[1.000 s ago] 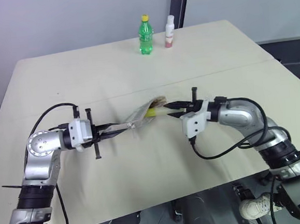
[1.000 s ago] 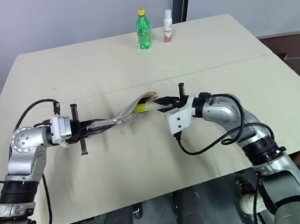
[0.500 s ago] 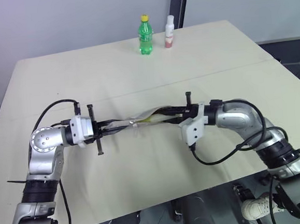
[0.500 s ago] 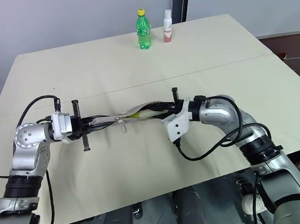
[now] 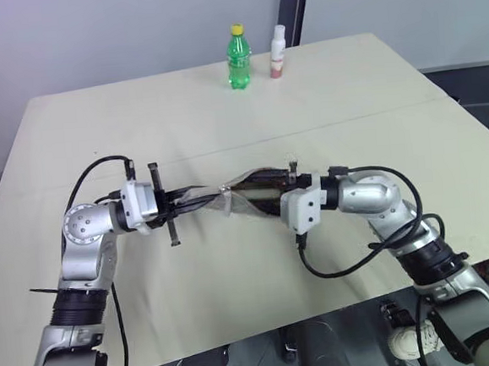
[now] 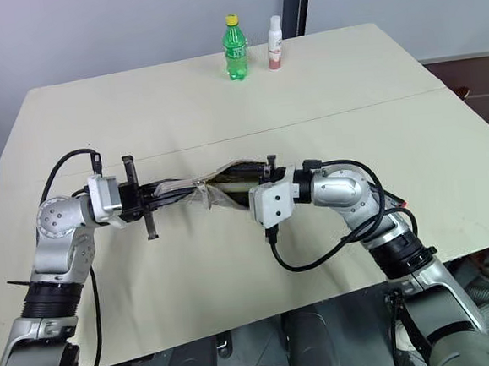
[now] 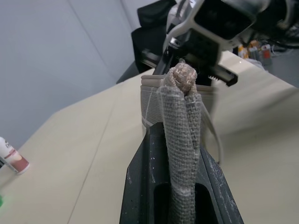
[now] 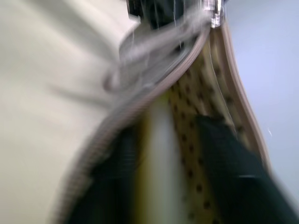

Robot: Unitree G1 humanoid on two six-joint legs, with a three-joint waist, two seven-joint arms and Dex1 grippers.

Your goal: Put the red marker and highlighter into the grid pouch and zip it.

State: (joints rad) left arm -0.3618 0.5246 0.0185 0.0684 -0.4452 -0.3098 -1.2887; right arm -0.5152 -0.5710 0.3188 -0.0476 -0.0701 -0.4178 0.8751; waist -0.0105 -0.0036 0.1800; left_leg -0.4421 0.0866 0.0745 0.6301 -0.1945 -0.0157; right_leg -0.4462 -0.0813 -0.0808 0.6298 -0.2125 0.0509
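The grid pouch [image 5: 244, 193] hangs in the air above the middle of the pale counter [image 5: 348, 98], stretched roughly level between the two arms. The left gripper [image 5: 197, 201] comes in from the left and points to the right; its black fingers [image 7: 145, 186] are pressed together on the pouch's left end, and the left wrist view shows the grey gridded fabric bunched and clamped between them, rising to a knotted tip.

The right gripper [image 5: 272, 189] comes in from the right and points to the left, its tips pushed into the pouch's open mouth at its right end. The right wrist view looks roughly level into that opening: the unzipped zipper edge curves along one side, a dotted tan lining shows, and the pale-yellow highlighter [image 8: 161, 154] lies inside between two dark shapes that appear to be this gripper's own fingers. They seem to stand somewhat apart on either side of the highlighter, but whether they touch it cannot be told. The red marker cannot be made out.

At the far edge of the counter, well apart from the pouch, a green bottle [image 5: 236, 58] with a yellow cap stands upright, and just to its right stands a small white bottle [image 5: 277, 51] with a pinkish base.
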